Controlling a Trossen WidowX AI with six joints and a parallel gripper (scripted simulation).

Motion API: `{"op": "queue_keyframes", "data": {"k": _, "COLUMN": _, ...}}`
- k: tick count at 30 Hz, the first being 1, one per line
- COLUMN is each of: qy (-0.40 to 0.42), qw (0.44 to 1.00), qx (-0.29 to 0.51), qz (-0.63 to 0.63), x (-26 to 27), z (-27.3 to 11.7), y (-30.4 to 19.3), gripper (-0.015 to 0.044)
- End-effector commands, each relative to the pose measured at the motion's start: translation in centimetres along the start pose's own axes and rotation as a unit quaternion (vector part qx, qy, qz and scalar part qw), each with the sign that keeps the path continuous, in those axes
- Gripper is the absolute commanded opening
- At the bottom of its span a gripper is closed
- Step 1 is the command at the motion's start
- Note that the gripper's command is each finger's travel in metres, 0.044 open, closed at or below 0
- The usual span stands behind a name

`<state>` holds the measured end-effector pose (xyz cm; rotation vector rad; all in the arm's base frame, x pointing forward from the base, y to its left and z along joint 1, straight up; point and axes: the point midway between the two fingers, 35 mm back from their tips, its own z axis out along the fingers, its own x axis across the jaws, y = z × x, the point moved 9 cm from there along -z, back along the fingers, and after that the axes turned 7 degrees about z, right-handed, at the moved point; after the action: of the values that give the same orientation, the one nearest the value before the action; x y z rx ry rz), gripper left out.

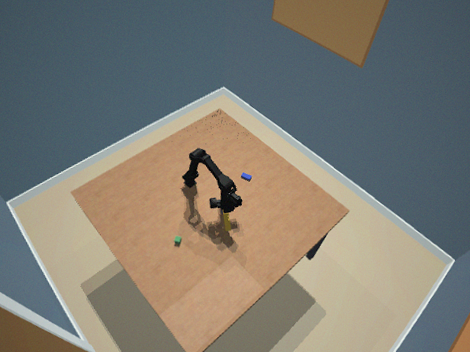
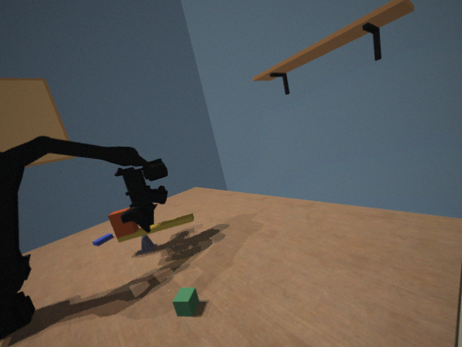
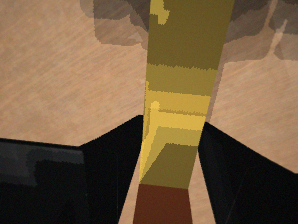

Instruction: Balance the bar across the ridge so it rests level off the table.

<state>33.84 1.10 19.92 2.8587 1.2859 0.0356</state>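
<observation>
The yellow bar (image 1: 228, 222) (image 2: 175, 222) (image 3: 183, 45) is held above the table, with an orange-red block (image 2: 123, 224) (image 3: 162, 206) on its end nearer the arm's base. My gripper (image 1: 227, 211) (image 2: 148, 229) (image 3: 170, 125) is shut on the bar, one finger on each side, close to the block. The grey ridge (image 2: 147, 245) stands on the table directly below the gripped part of the bar. Its top is very close to the bar's underside; I cannot tell whether they touch. The bar hides the ridge in the wrist view.
A small blue block (image 1: 246, 176) (image 2: 103, 240) lies on the table (image 1: 123, 201) (image 2: 344, 263) beyond the bar's loaded end. A green cube (image 1: 177, 240) (image 2: 186, 302) sits on the other side of the arm, well away from the ridge.
</observation>
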Motion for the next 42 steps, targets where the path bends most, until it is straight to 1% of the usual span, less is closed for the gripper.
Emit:
{"op": "queue_keyframes", "data": {"k": 1, "qy": 0.001, "qw": 1.000, "qx": -0.003, "qz": -0.001, "x": -0.03, "z": -0.03, "y": 0.05, "gripper": 0.0000}}
{"op": "queue_keyframes", "data": {"k": 42, "qy": 0.001, "qw": 1.000, "qx": -0.003, "qz": -0.001, "x": -0.05, "z": 0.35, "y": 0.03, "gripper": 0.0000}}
